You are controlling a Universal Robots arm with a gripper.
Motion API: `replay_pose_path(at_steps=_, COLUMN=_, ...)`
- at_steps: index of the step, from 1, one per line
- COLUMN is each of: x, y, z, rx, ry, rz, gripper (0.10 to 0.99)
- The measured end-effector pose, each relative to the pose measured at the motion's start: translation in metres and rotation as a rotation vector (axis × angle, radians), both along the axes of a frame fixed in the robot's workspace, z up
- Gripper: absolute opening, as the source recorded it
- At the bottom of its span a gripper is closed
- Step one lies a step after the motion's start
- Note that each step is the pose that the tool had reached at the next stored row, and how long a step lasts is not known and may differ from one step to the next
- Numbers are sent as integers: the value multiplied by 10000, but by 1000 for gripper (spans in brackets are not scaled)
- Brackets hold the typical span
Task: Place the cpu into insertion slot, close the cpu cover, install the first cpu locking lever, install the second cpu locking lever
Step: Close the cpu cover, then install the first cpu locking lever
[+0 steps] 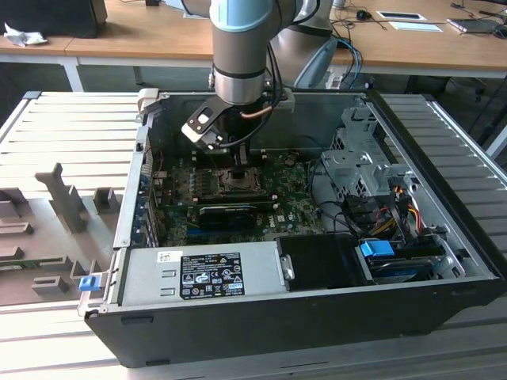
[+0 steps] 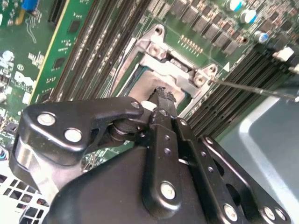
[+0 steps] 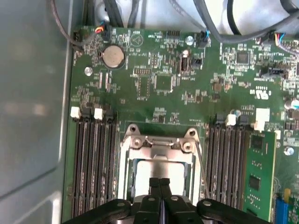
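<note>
Closest to the lens in both wrist views sat the gripper [image 3: 159, 183], its two black fingers [image 3: 154, 189] pressed together with no gap and nothing between them. Their tips were down at the pale metal top of the cpu [image 3: 140, 170]; whether they touched it could not be told. That cpu lay seated in the insertion slot [image 1: 236, 180], showing through the window of the cpu cover [image 3: 159, 148], which lay flat over it. One thin wire locking lever [image 3: 202, 163] ran along a side of the cover; whether it was latched could not be told. Long black memory slots [image 3: 93, 158] flanked the socket on the green board [image 3: 159, 84], with a memory module [image 3: 259, 172] beside one bank. In the exterior view the arm [image 1: 238, 39] stood at the top centre of the frame over the open computer case [image 1: 317, 324], the socket near the frame's middle and a grey power supply [image 1: 198, 273] toward the lower left
</note>
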State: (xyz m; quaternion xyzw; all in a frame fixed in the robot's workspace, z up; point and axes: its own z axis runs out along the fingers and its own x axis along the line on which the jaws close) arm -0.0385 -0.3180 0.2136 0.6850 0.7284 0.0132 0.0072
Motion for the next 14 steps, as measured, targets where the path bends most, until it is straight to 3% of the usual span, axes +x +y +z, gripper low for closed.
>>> replay_pose_path(at_steps=7, x=45, y=0, z=0, rx=1, ry=4, rz=-1, gripper=106)
replay_pose_path(at_steps=14, x=45, y=0, z=95, rx=1, ry=4, rz=0, gripper=106)
